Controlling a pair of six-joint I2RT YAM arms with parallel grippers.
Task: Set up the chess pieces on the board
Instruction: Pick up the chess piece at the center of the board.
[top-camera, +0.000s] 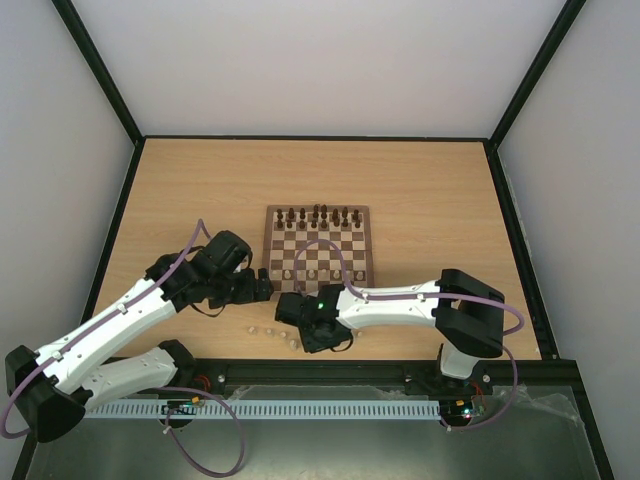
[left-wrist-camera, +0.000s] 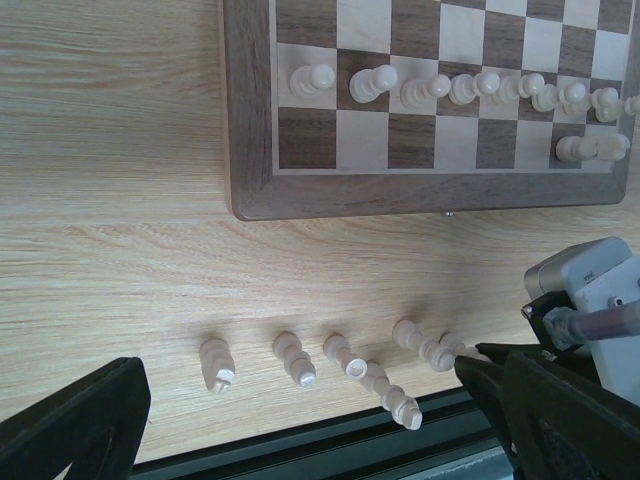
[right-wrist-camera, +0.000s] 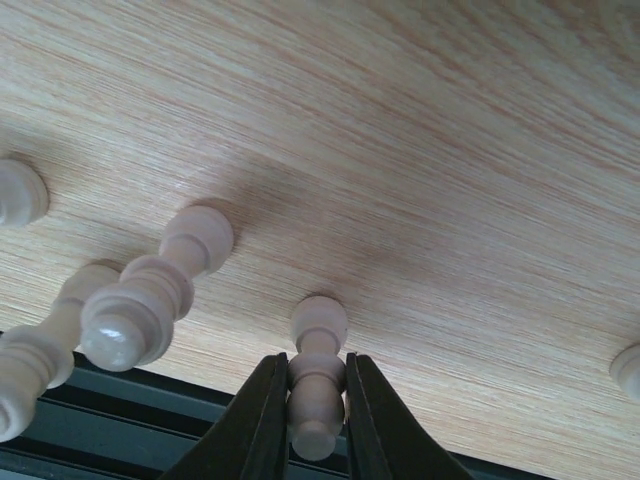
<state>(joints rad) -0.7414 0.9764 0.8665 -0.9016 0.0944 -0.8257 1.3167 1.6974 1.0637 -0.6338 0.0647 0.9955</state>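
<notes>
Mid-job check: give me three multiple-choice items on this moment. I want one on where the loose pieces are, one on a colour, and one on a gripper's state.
1. Relative to the board, where are the loose pieces?
A) beyond its far edge
B) on its middle squares
C) on the tabletop, off its near edge

2. What colour is the piece between the right gripper's fingers?
A) pale cream
B) dark brown
C) red

3. How is the left gripper?
A) shut on a pawn
B) wide open, holding nothing
C) shut, empty

Answers:
1 C: the left wrist view shows them on bare wood outside the board's border.
2 A: the right wrist view shows a cream piece pinched between the dark fingers.
3 B: its fingers sit far apart at the bottom corners of its own view.
</notes>
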